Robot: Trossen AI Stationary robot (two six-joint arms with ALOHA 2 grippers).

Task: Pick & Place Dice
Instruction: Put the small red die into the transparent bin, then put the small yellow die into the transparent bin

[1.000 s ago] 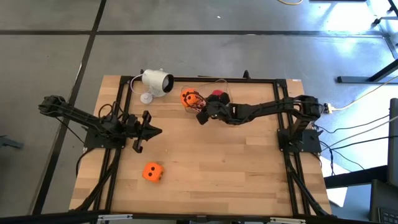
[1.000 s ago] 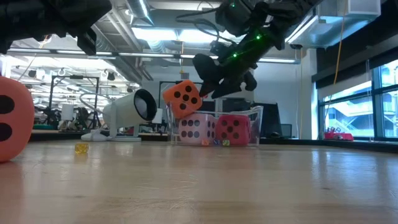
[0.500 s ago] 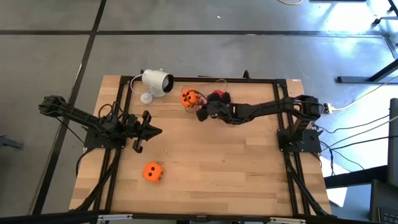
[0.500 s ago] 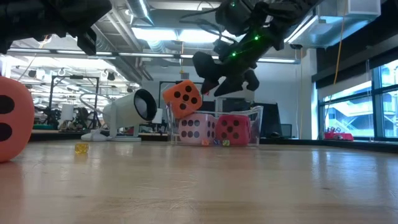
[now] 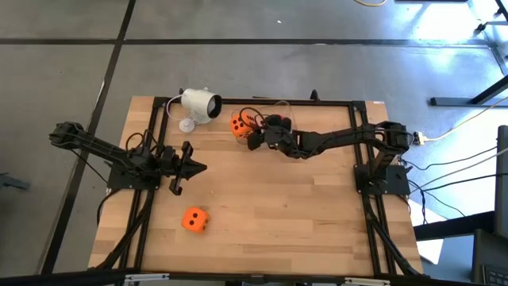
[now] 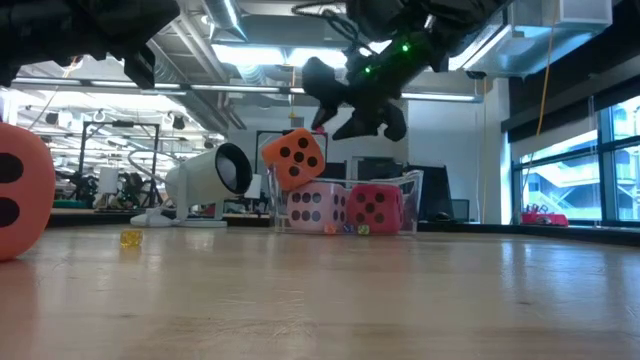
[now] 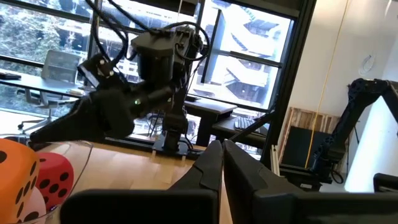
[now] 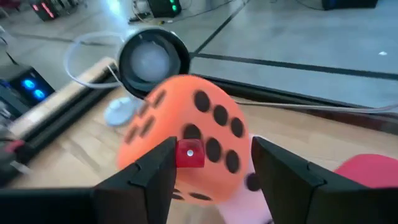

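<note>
One orange die point(image 6: 294, 158) sits tilted on top of the pale pink die point(image 6: 315, 205), inside a clear container point(image 6: 410, 190) at the table's far edge. The red die point(image 6: 375, 208) stands beside the pink one in the container. The other orange die point(image 5: 194, 220) lies on the bare wood near the table's near edge; in the low view this die point(image 6: 20, 190) fills the left edge. My right gripper point(image 6: 328, 100) hangs open just above the stacked orange die point(image 8: 186, 137), a tiny red cube clinging to one fingertip. My left gripper point(image 5: 190, 167) waits shut over the table's left part.
A white camera point(image 5: 198, 103) on a round foot stands left of the container at the far edge. The tiny red cube point(image 8: 188, 154) on my right gripper shows against the orange die. A small yellow speck point(image 6: 130, 238) lies on the wood. Open wood lies between the arms.
My right gripper has risen away from the upper right side of the stacked orange die and shifted slightly toward the far edge. The die has stayed where it was on the pink one.
</note>
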